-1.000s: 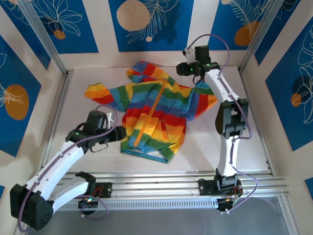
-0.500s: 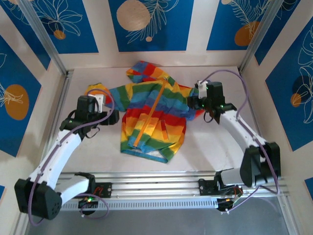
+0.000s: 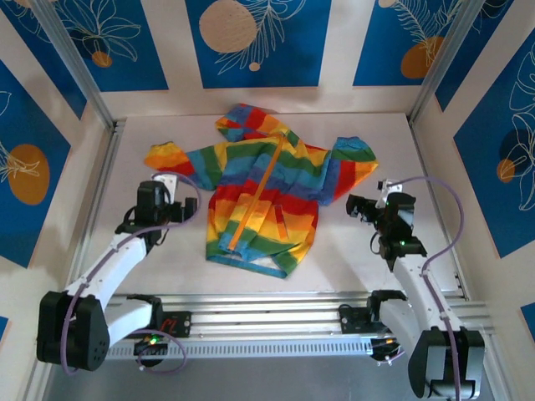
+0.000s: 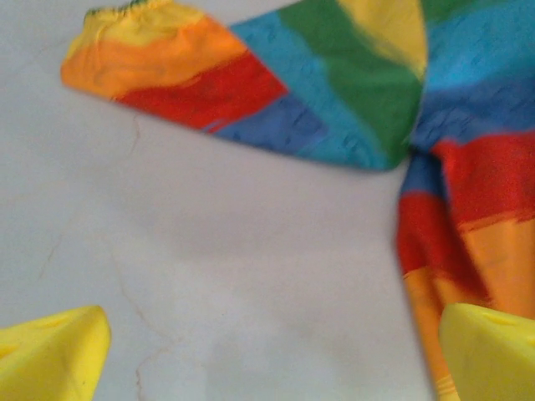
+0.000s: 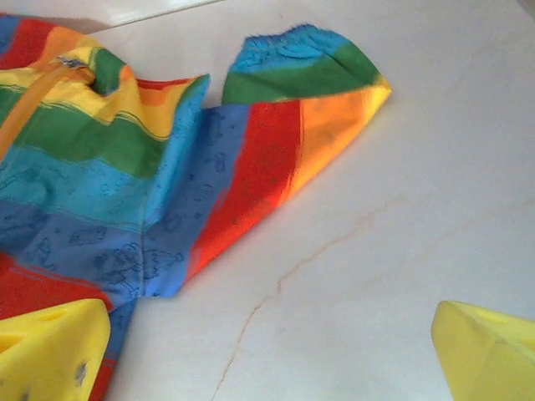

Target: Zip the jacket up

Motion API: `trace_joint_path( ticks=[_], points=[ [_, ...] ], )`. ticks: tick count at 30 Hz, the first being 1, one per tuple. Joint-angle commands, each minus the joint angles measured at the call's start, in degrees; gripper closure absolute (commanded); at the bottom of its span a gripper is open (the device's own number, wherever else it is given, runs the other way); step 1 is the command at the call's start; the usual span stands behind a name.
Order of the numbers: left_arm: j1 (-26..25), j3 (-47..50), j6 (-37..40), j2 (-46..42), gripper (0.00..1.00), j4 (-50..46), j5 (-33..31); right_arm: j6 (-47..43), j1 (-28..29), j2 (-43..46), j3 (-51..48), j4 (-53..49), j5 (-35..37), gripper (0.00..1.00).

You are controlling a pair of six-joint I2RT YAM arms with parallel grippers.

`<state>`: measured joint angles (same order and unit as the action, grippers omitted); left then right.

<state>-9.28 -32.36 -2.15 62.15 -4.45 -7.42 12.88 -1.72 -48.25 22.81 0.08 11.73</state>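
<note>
We have drawn both arms back from the jacket (image 3: 266, 194) since a second ago.
Our left gripper (image 3: 185, 210) and right gripper (image 3: 354, 205) now sit low on either side, fingers spread wide and holding nothing. The jacket lies flat on the table (image 3: 334, 251) between them, a sleeve just ahead of each. Its orange zipper (image 3: 251, 205) looks closed from hem to collar, so we judge the task done.

Jacket (image 3: 263, 196) lies on the table (image 3: 351, 263) between left pincer (image 3: 191, 209) and right pincer (image 3: 358, 206).

A pale, faintly cracked table (image 3: 343, 251) sits between blue floral panels (image 3: 284, 50), aluminium rails (image 3: 267, 311) at its near edge.
</note>
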Motion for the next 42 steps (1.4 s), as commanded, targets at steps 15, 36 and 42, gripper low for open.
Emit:
trace_joint_path(
  ticks=[15, 36, 42],
  points=[
    [0.9, 12.9, 4.8, 7.6, 0.0, 35.0, -4.6, -2.0, -1.8, -14.3, -8.5, 33.8, -7.3, 0.01],
    [4.4, 10.8, 4.4, 27.2, 0.0, 57.6, 0.1, -4.2, -2.4, -35.4, 0.7, 43.8, -13.3, 0.01],
    [4.4, 11.4, 4.5, 27.5, 0.0, 59.3, -0.4, -6.9, 1.1, -39.3, 1.1, 46.5, -9.2, 0.01]
  ],
)
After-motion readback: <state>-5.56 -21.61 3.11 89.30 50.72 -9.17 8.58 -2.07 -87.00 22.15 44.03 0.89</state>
